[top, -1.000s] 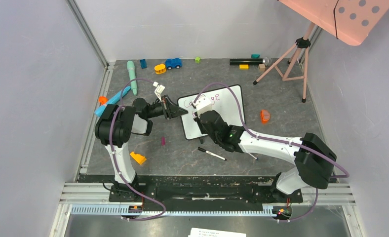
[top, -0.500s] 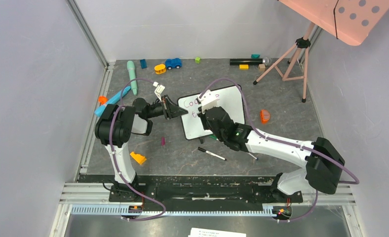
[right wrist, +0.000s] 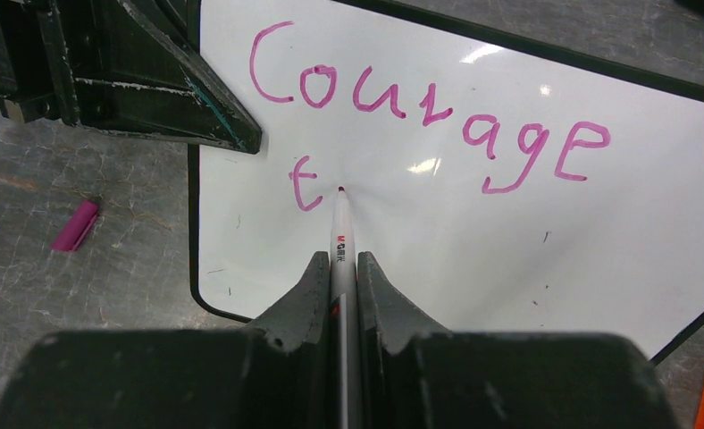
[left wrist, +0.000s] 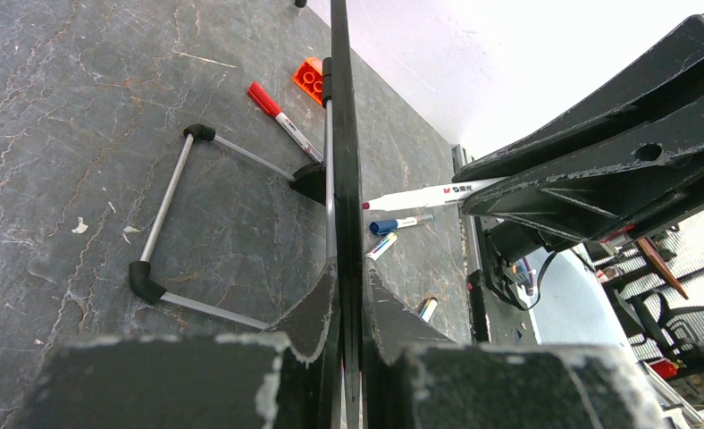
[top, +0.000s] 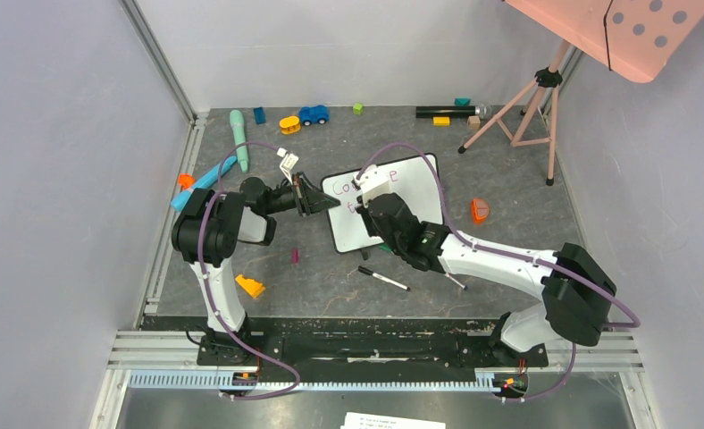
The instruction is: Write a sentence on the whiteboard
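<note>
Whiteboard sits mid-table, its left edge pinched by the left gripper. The right gripper, clamped on the marker, has risen slightly in the last second. The sentence reads "Courage t" (much remains), and the tip is poised just beside the "t".

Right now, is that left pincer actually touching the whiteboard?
Touching. The left wrist view looks along the whiteboard edge-on and shows the left pincer clamped on it, its jaws pressed against both faces with no gap.
</note>
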Controlling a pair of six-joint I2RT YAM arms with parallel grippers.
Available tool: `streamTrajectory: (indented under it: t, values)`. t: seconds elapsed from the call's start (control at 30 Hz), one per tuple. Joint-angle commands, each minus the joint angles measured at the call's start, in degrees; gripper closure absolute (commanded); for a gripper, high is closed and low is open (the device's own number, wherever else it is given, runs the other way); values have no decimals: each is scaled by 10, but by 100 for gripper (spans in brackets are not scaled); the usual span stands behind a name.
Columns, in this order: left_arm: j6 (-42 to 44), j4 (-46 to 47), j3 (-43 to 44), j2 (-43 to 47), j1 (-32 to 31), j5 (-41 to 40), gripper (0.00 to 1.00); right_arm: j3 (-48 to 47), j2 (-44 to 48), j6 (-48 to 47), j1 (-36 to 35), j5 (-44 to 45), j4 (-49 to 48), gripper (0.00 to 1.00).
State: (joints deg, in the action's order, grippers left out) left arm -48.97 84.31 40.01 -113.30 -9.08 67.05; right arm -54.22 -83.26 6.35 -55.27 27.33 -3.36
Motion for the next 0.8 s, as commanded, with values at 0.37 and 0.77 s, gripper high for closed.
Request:
streamTrajectory:
  t: [0.37,0.77]
  values:
    - [8,49,2,18,-1,10,98,-28,-9,-8,5,3,-16,100]
    - [8,49,2,19,-1,10,98,-42,-29,-7,11,3,-13,100]
